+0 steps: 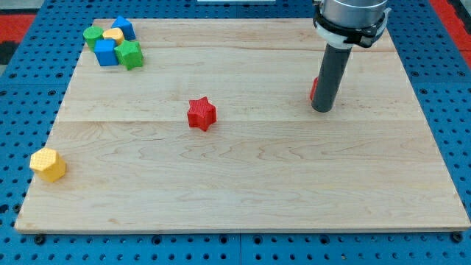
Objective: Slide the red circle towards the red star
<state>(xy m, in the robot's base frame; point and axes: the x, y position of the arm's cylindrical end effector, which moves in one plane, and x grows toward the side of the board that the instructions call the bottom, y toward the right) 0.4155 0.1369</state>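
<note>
The red star lies on the wooden board, a little left of the middle. The red circle is at the view's upper right, mostly hidden behind my rod; only a red sliver shows at the rod's left edge. My tip rests on the board right in front of the red circle, touching or nearly touching it, and far to the right of the red star.
A cluster at the view's top left holds a green block, a yellow block, two blue blocks and a green block. A yellow hexagon sits near the board's left edge.
</note>
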